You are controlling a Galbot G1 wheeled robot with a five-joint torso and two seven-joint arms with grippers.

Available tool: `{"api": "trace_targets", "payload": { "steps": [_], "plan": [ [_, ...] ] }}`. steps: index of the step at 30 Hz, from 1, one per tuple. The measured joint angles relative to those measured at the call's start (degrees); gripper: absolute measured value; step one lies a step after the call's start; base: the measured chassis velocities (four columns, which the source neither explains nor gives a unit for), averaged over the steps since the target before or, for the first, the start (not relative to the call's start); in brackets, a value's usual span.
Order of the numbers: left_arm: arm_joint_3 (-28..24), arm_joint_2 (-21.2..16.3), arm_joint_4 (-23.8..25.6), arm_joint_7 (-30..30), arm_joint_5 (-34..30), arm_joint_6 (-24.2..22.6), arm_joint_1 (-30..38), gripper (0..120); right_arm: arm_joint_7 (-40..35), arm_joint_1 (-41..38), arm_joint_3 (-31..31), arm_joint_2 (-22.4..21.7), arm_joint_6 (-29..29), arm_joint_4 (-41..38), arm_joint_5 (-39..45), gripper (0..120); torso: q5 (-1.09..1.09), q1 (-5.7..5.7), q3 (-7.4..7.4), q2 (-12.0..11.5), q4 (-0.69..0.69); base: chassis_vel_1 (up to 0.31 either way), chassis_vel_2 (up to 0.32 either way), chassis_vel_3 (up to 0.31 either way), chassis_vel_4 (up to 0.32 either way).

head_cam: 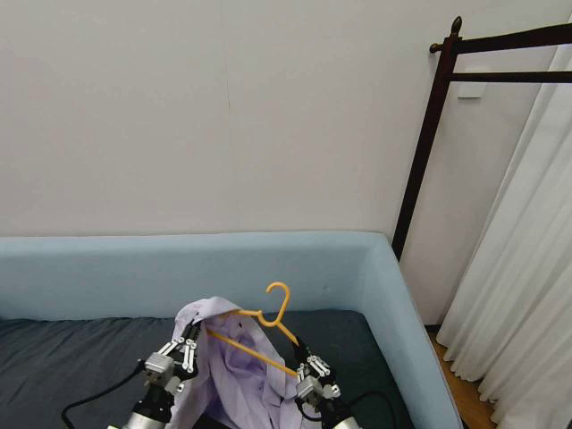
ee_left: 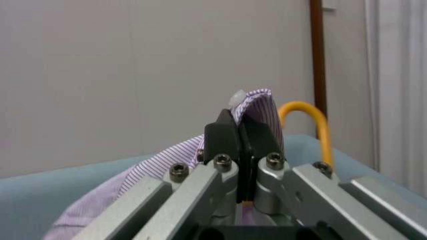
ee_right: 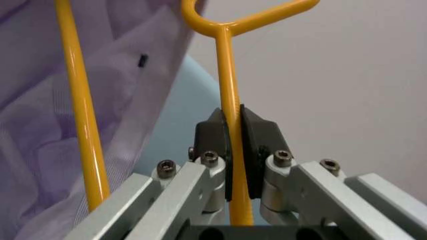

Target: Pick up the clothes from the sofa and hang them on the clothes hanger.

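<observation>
1. At the lower centre of the head view, the left gripper (head_cam: pixel 185 350) is seen raised over the sofa. In the left wrist view its black jaws (ee_left: pixel 240 145) are pressed shut on a fold of the shirt (ee_left: pixel 261 107).
2. Just to its right in the head view, the right gripper (head_cam: pixel 313 374) is held slightly lower. In the right wrist view (ee_right: pixel 233 145) its jaws are clamped on a thin arm of the hanger (ee_right: pixel 225 75).
3. The shirt (head_cam: pixel 241 380) is held up between the two grippers, clear of the seat at its upper part. It is pale lilac, and fine purple stripes can be made out in the left wrist view. The cloth hangs in loose, crumpled folds. A small white piece (ee_left: pixel 237 95) sits at the top of the pinched fold, too blurred to be identified.
4. The hanger (head_cam: pixel 282 310) is of orange wire and is threaded partly through the shirt. Its hook stands up above the cloth, and one bar runs slanted from the left gripper down to the right one.
5. Behind and below, the sofa (head_cam: pixel 179 268) is seen with a pale blue back and side and a dark seat cushion (head_cam: pixel 71 357).
6. At the upper right, a dark wooden clothes rack (head_cam: pixel 420 152) stands past the sofa's end, against the plain wall (head_cam: pixel 223 107).
7. White curtains (head_cam: pixel 527 286) hang along the right edge.
</observation>
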State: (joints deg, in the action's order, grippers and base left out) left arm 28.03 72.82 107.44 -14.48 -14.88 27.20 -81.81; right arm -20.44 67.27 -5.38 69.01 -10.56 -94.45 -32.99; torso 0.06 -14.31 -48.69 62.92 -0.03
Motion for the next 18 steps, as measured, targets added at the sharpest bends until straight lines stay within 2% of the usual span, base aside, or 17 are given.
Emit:
{"api": "trace_targets", "payload": {
  "steps": [4,8,12,18],
  "plan": [
    [-0.89,0.59,-0.99,-2.96,1.30,1.53,-0.88,0,-0.11,-0.43,-0.24,0.92,-0.69,0.43,0.24,4,0.00,0.00,0.00,0.00,0.00,0.000,0.000,0.000,0.000],
    [-0.68,0.78,-2.80,-4.59,2.50,3.75,-2.52,0,-0.83,-2.26,0.30,1.65,-0.72,-1.42,7.01,4,0.00,0.00,0.00,0.00,0.02,0.000,0.000,0.000,0.000],
    [0.02,0.83,-3.08,-5.25,2.52,4.83,-3.39,0,-1.24,-3.20,1.44,1.71,-0.67,-3.19,10.15,4,0.00,0.00,0.00,0.00,0.02,0.000,0.000,0.000,0.000],
    [0.44,0.91,-2.41,-5.58,2.53,6.68,-3.36,0,-0.71,-3.93,3.17,1.03,-0.59,-5.09,10.44,4,0.00,0.00,0.00,0.00,0.01,0.000,0.000,0.000,0.000]
  ]
}}
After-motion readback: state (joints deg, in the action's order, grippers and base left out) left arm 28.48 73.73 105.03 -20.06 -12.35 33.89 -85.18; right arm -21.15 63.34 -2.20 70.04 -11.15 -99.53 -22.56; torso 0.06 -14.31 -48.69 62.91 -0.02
